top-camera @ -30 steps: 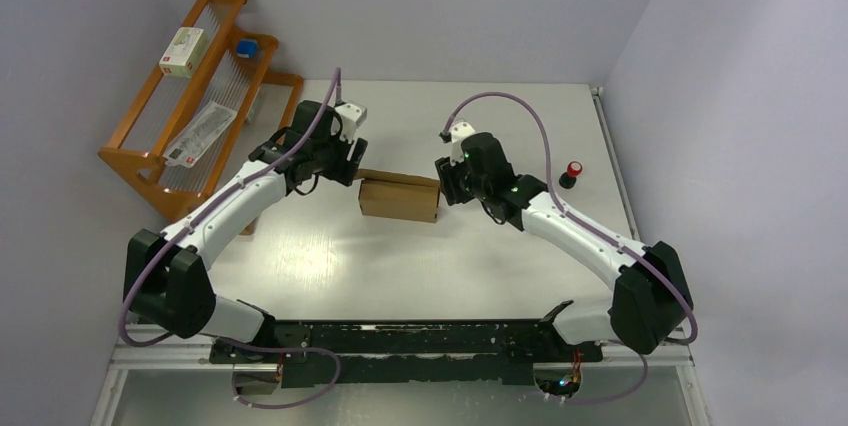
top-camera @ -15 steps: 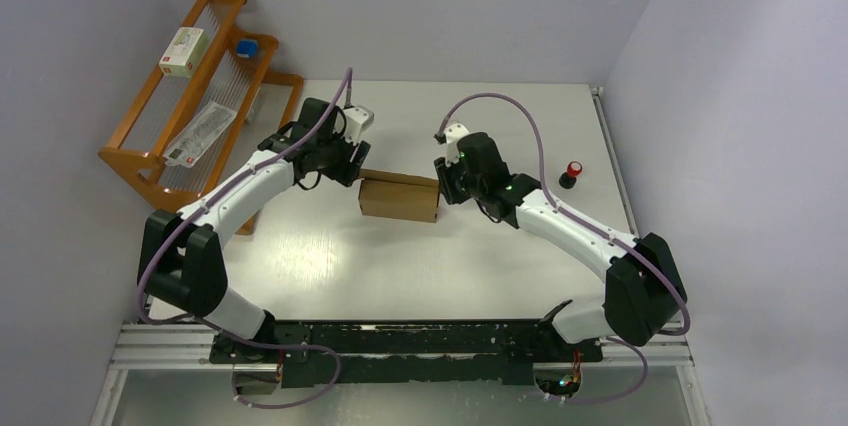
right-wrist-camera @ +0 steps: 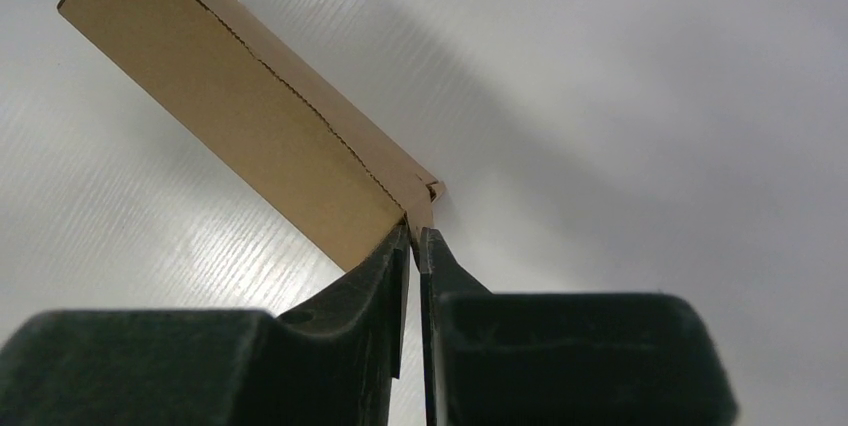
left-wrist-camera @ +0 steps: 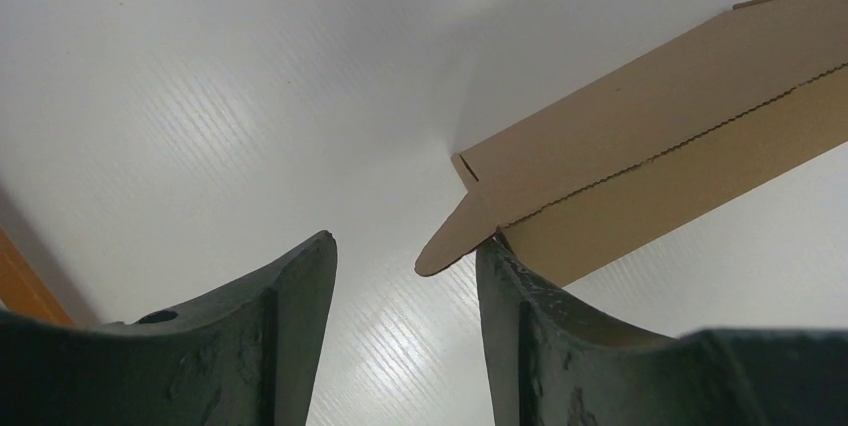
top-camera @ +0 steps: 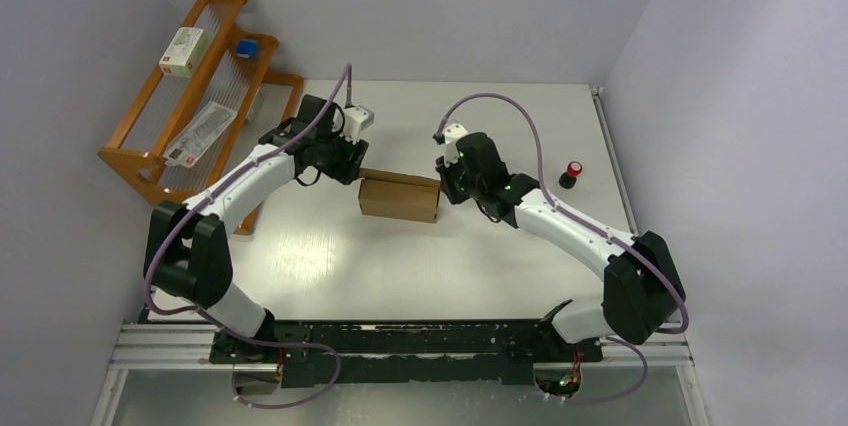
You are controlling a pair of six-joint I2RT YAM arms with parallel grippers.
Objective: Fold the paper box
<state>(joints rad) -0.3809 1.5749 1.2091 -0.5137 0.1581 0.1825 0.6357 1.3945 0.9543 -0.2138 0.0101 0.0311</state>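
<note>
The paper box (top-camera: 399,198) is a small brown cardboard box lying on the white table between my two arms. My left gripper (top-camera: 352,168) is at its left end, open; in the left wrist view (left-wrist-camera: 405,246) a rounded end tab (left-wrist-camera: 452,239) sticks out between the fingers and the right finger (left-wrist-camera: 505,296) touches the box corner. My right gripper (top-camera: 441,186) is at the box's right end, shut on a small end tab (right-wrist-camera: 422,208). The box also shows in the right wrist view (right-wrist-camera: 250,116) and the left wrist view (left-wrist-camera: 650,156).
A wooden rack (top-camera: 190,96) stands at the back left with a small white box (top-camera: 185,51), a blue item (top-camera: 246,47) and a plastic packet (top-camera: 200,132). A red-topped black button (top-camera: 571,173) sits at the right. Walls close in behind and at the right.
My left arm has swung its elbow inward and the left gripper has closed slightly at the box's left end. The right gripper and the box have barely moved.
</note>
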